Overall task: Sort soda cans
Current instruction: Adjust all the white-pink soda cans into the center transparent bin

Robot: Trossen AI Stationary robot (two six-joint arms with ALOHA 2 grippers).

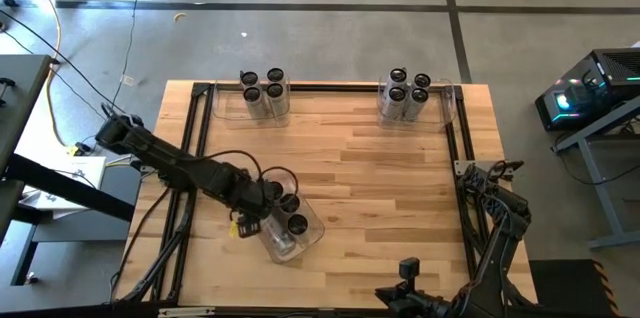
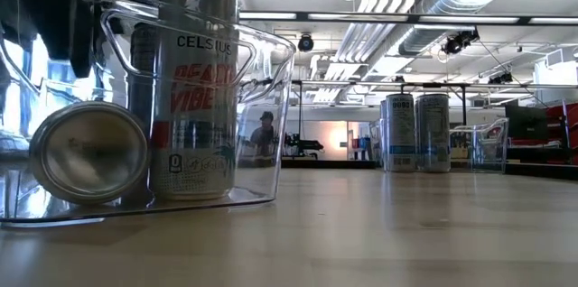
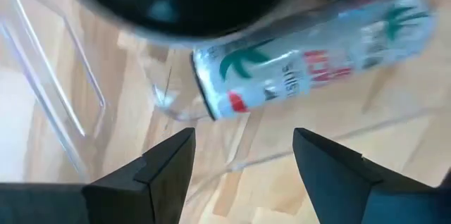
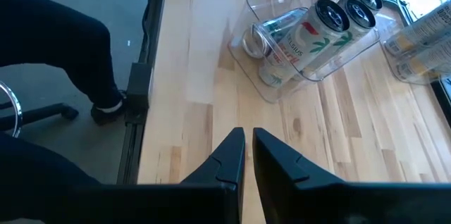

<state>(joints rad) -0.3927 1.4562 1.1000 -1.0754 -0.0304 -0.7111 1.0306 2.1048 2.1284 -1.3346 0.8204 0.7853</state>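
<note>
Hovering left fingers (image 3: 173,164) above toppled can (image 3: 310,48)

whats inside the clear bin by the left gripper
Inside the near bin: one can lying on its side and upright cans. The open left gripper covers part, so their count is unclear.

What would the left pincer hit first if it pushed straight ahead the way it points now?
Most likely the soda can lying on its side inside the near clear bin. The open left pincer points down at it, though how much gap remains is hard to judge.
</note>
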